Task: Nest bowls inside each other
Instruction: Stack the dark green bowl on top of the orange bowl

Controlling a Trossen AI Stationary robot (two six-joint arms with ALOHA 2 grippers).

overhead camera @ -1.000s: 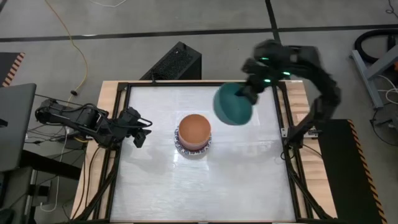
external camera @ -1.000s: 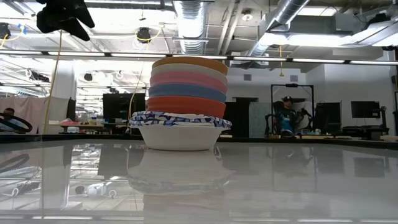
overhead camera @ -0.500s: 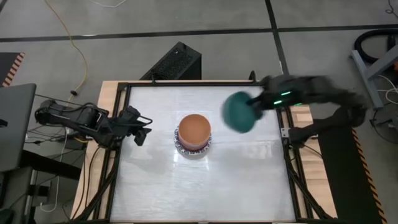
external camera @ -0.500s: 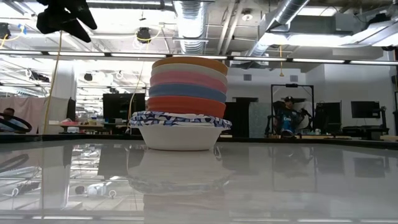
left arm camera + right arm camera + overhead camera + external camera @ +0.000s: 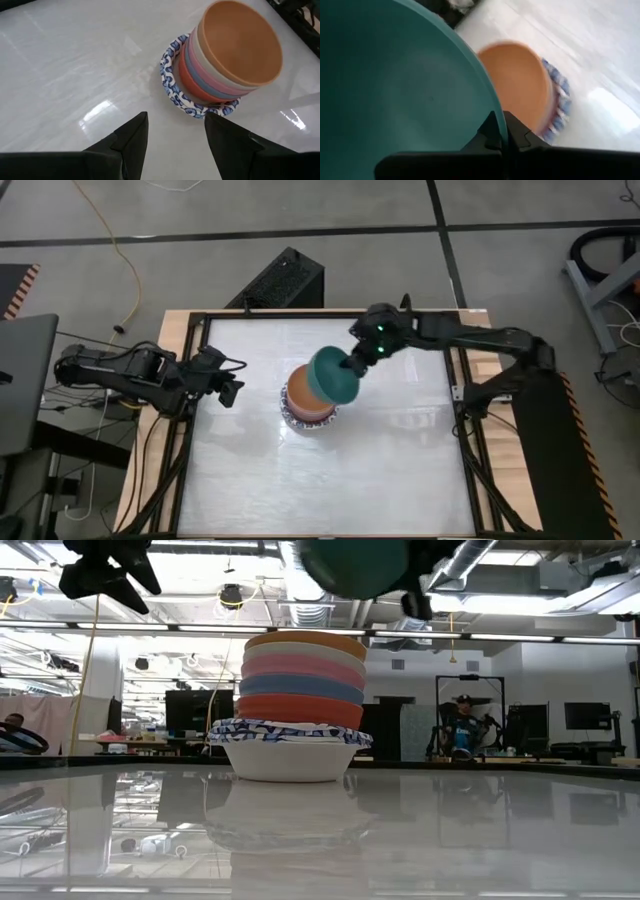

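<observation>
Above bowl stack [image 5: 310, 392]: right hand [image 5: 352, 364] pinches green bowl [image 5: 332, 376] rim; left hand [image 5: 226, 377] half open.

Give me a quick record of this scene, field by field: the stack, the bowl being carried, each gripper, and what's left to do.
stack: nested bowls mid-table, orange bowl on top, blue-patterned white bowl at the base
carried bowl: green bowl, above the stack, not yet seated
right gripper: shut on the green bowl's rim
left gripper: open, empty, left of the stack
remaining: lower the green bowl into the orange one
</observation>
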